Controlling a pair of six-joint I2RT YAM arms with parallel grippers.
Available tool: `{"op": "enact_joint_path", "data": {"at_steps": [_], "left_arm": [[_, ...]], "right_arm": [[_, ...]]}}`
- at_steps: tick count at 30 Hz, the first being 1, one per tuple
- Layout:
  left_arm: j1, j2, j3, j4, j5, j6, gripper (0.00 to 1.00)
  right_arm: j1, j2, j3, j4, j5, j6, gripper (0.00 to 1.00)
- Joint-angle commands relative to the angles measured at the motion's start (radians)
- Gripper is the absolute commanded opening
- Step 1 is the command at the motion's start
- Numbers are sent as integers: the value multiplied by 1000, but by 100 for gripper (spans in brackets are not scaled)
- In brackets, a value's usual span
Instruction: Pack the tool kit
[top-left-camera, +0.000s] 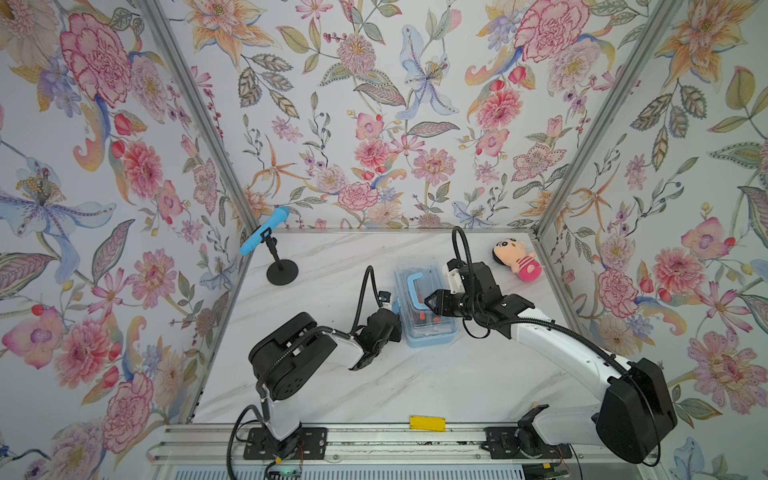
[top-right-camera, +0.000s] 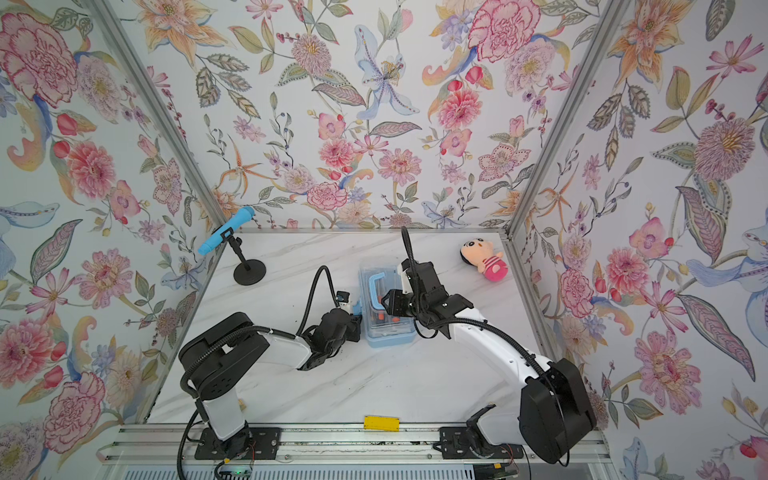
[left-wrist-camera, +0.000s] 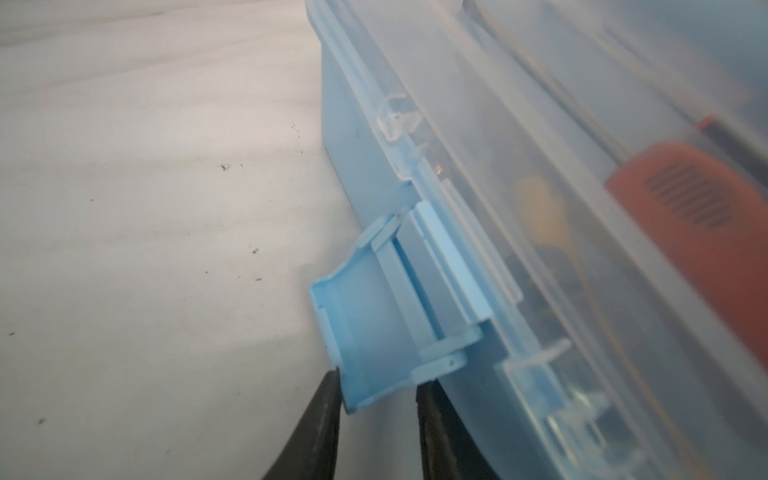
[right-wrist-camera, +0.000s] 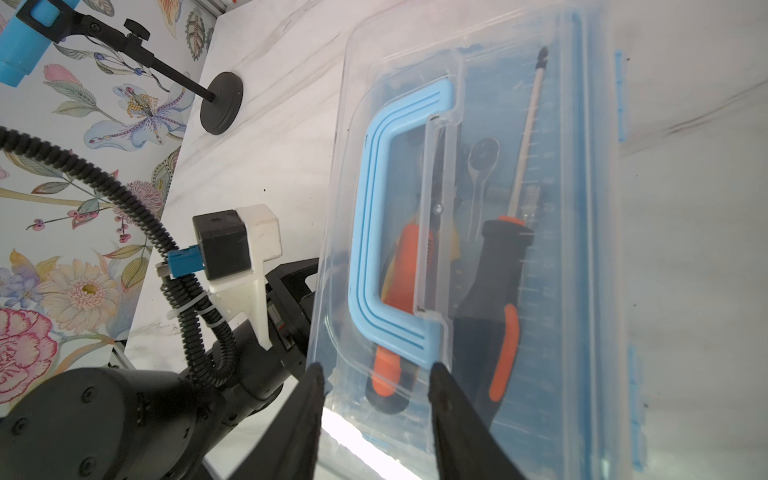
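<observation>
The tool kit box (top-left-camera: 430, 334) is light blue and lies mid-table, its clear lid down over the tools. The blue C-shaped handle lies on the lid, and through the lid (right-wrist-camera: 540, 249) I see two orange-black screwdrivers (right-wrist-camera: 498, 291) and a ratchet (right-wrist-camera: 482, 153). My right gripper (right-wrist-camera: 376, 368) is open over the lid, fingers either side of the handle's near end, holding nothing. My left gripper (left-wrist-camera: 376, 380) is at the box's left side. It is open, with the swung-out blue latch (left-wrist-camera: 365, 316) between its fingers. One fingertip (left-wrist-camera: 332, 386) touches the latch's outer edge.
A blue toy microphone (top-left-camera: 264, 230) on a black stand (top-left-camera: 282, 272) is at the back left. A pink plush doll (top-left-camera: 517, 259) lies at the back right. Floral walls close in three sides. A yellow tag (top-left-camera: 427, 422) sits at the front edge.
</observation>
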Motion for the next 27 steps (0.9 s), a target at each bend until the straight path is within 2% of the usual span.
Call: {"op": "enact_joint_path", "data": {"at_steps": [1, 21, 27], "left_arm": [[27, -73, -8, 65, -79, 15, 34], [40, -112, -42, 60, -109, 25, 33], [43, -107, -36, 62, -33, 54, 33]], "right_arm": [[8, 22, 16, -16, 7, 3, 43], [19, 47, 22, -17, 10, -1, 43], [19, 45, 21, -16, 13, -4, 43]]}}
